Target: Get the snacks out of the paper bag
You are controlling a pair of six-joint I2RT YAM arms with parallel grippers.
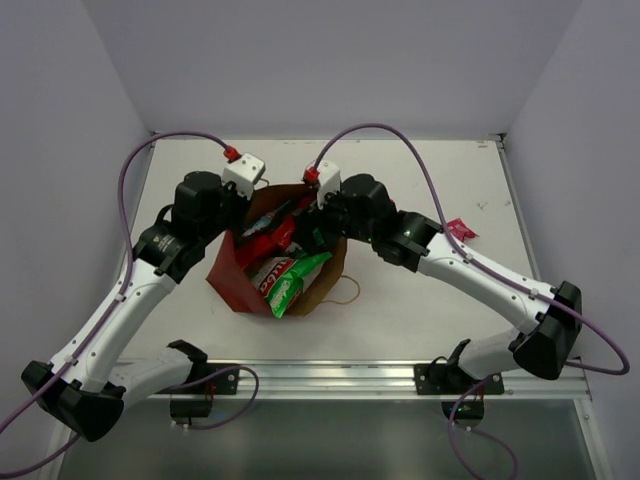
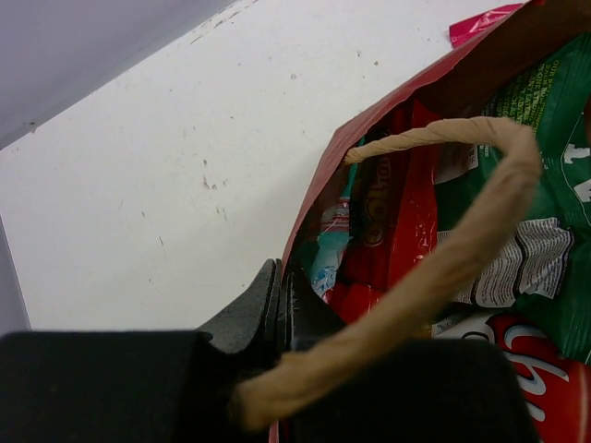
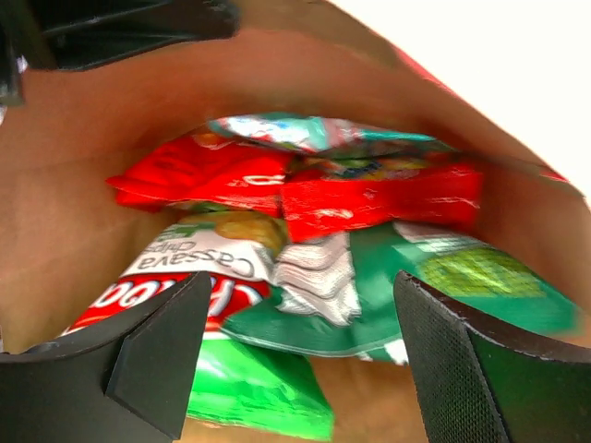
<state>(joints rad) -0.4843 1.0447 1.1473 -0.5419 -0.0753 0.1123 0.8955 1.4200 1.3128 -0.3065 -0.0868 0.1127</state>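
The paper bag (image 1: 228,282) stands upright mid-table, its mouth facing up. My left gripper (image 1: 243,216) is shut on the bag's red rim (image 2: 369,120); in the left wrist view the left gripper (image 2: 280,288) pinches that edge, with the twine handle (image 2: 480,231) looping over it. My right gripper (image 3: 305,323) is open at the bag's mouth, and nothing is between its fingers (image 3: 162,351). Snacks fill the bag: a green chip bag (image 3: 185,268), a green-white packet (image 3: 369,305), red packets (image 3: 369,198) and a teal packet (image 3: 314,134).
A small red wrapper (image 1: 461,229) lies on the white table behind the right arm. The second twine handle (image 1: 345,292) sticks out from the bag's rim. Grey walls close in the table at left, back and right.
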